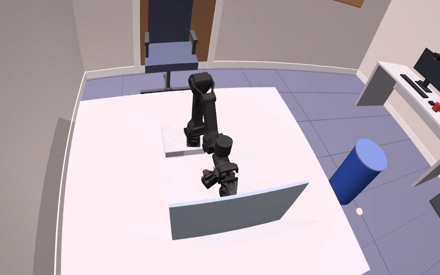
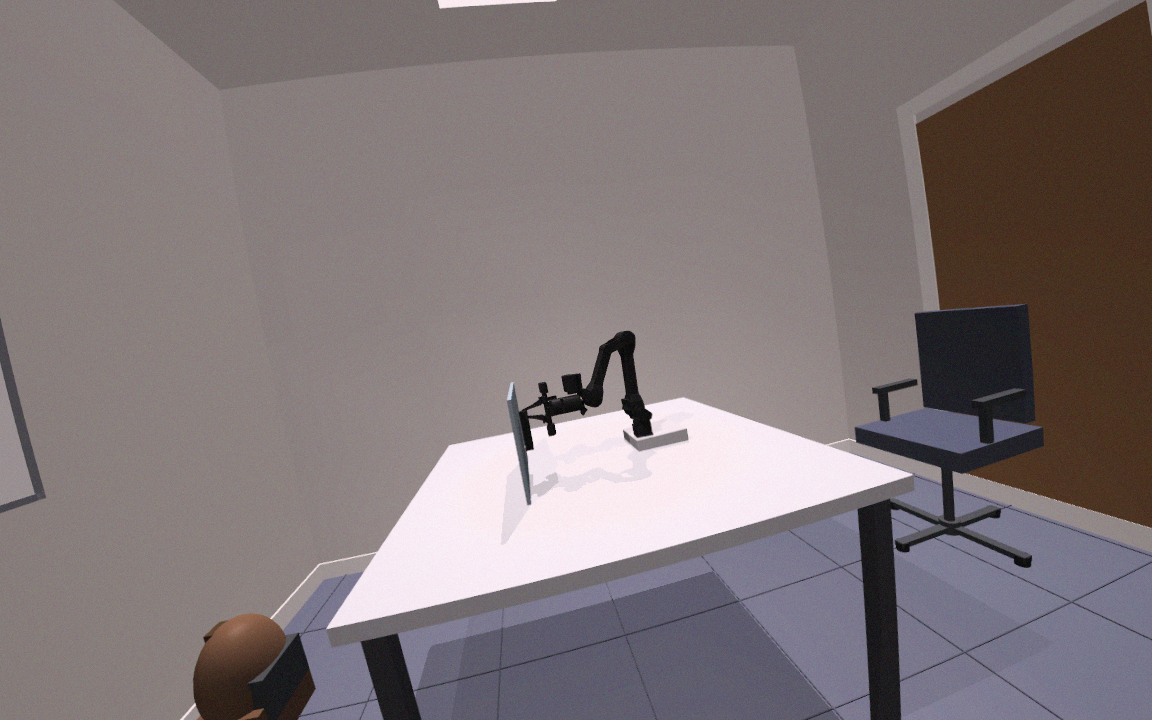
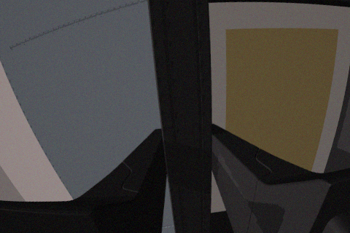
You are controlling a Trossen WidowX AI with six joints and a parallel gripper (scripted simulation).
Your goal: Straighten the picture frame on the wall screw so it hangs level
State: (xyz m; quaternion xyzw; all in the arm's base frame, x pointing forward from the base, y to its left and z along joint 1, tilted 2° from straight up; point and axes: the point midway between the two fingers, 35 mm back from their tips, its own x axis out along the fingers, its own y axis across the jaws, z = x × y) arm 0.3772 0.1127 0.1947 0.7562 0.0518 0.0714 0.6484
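"Jaws, state of?"

"Clamped on the black top bar of the picture frame (image 2: 528, 431) (image 3: 180, 62). Parallel-jaw gripper (image 1: 228, 188) (image 2: 529, 417) (image 3: 185, 135), one finger outside the bar, the other within the frame's opening."

"Contents of the frame?"

"Ochre rectangular print (image 3: 281, 87), bordered by a pale mat (image 3: 218, 62)."

"Location?"

"Against the arm-facing side of the upright blue-grey panel (image 1: 228, 219) (image 2: 518, 447) (image 3: 91, 80). Hidden behind that panel in the top view; seen nearly edge-on in the exterior view. Screw and notched strip: out of sight. Level or crooked: cannot tell."

"Next item outward?"

"Six-joint black arm (image 1: 210, 114) (image 2: 627, 376), reaching toward the panel from a pale slab (image 1: 182, 151) (image 2: 665, 437) set apart from it. One white-topped table (image 1: 112, 170) (image 2: 696, 510) lies under both slab and panel."

"Furnishings past the panel?"

"Office chair (image 1: 171, 54) (image 2: 947, 436), blue seat, on the arm's side of the panel, beyond the table. Blue cylinder (image 1: 358, 174), on the floor past one end of the panel, with a small white ball (image 1: 359, 211) near its foot. White desk (image 1: 389, 70), farther from the panel than the cylinder, bearing a monitor (image 1: 435, 71) and a red cylindrical cup (image 1: 436, 107)."
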